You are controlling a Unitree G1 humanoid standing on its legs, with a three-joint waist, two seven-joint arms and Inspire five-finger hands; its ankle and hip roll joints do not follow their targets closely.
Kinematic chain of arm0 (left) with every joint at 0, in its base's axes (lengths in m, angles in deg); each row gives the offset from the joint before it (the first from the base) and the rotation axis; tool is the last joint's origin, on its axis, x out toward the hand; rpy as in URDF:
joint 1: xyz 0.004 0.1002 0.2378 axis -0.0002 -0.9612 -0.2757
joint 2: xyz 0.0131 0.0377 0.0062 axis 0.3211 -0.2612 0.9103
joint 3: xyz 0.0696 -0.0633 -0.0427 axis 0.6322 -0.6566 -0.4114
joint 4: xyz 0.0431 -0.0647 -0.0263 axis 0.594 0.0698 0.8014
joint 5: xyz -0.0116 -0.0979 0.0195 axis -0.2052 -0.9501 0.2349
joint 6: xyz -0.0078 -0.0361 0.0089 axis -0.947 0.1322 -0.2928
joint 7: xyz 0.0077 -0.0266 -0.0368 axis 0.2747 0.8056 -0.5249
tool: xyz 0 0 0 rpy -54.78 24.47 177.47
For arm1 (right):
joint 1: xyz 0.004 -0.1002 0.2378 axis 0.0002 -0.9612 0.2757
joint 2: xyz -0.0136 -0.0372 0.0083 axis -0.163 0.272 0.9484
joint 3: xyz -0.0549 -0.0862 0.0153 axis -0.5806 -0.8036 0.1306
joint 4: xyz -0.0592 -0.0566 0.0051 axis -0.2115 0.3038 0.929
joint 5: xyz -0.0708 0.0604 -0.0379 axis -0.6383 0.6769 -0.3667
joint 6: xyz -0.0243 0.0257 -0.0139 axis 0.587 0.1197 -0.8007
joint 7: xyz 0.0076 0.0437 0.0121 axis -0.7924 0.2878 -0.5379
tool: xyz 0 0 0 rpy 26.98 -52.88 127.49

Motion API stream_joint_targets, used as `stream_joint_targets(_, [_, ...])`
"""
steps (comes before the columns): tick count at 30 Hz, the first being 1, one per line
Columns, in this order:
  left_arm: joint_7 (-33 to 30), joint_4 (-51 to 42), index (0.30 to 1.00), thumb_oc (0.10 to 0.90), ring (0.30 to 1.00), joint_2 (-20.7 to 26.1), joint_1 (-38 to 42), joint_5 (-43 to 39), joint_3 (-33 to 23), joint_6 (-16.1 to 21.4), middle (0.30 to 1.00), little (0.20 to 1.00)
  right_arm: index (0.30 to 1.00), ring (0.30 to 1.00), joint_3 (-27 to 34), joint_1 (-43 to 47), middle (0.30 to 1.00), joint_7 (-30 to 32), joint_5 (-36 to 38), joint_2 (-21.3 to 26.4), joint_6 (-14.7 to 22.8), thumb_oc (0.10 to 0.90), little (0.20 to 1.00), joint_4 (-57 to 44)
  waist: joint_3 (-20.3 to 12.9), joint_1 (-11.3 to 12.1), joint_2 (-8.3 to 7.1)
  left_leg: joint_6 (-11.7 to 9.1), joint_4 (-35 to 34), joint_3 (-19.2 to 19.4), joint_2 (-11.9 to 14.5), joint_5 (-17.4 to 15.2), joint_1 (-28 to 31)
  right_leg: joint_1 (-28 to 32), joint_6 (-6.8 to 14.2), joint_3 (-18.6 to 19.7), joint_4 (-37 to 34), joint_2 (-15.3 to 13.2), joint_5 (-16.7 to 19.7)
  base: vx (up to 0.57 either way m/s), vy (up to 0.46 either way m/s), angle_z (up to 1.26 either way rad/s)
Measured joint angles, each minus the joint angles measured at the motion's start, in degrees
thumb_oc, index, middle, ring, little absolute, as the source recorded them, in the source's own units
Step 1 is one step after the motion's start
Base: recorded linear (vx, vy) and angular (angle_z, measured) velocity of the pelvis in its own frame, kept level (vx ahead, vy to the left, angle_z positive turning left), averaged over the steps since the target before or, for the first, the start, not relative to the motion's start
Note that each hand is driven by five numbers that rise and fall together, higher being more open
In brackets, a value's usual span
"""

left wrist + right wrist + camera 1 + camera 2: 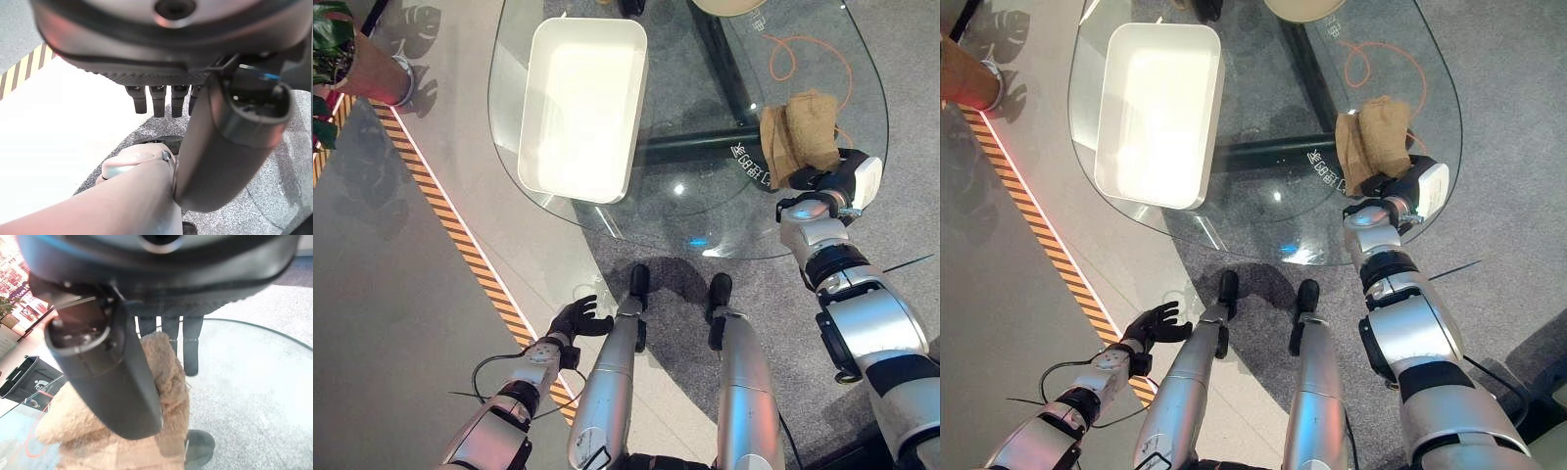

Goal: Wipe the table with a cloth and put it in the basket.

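Glass worktop (pixel 705 211) carries a white basket (pixel 579 106) and a tan cloth (pixel 800 135) near its right edge. Right robot hand (pixel 824 179) pinches the cloth; a loose fold could slip off. Left robot hand (pixel 578 319) hangs relaxed.

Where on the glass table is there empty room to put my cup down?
Bare glass lies between the white basket and the brown cloth, and along the table's near edge. The right side is crowded: the right hand sits at the cloth. The left hand hangs low, off the table.
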Motion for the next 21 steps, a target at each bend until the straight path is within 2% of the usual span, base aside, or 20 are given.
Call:
stream_joint_targets(12, [0.0,-0.1,0.9,0.8,0.9,0.0,0.0,0.0,0.3,0.0,0.9,0.9,0.3,0.3,-0.6,0.0,0.3,0.0,-0.3,-0.1,-0.5,0.1,0.2,0.3,0.0,0.3,0.0,-0.2,0.0,-0.6,-0.1,0.1,0.1,-0.1,0.0,-0.2,0.5,-0.1,-0.3,0.0,0.0,0.0])
stream_joint_targets(21, [0.0,-0.6,0.9,0.8,0.9,0.1,0.0,0.0,0.3,0.0,0.9,0.9,0.3,0.3,-3.0,0.0,0.3,-0.2,-5.2,-0.1,-1.2,0.1,0.2,0.1,0.0,0.3,0.0,-0.3,0.0,-0.6,-0.1,0.2,-0.4,-0.5,0.1,-0.3,0.5,-0.1,-0.4,0.0,0.0,0.0])
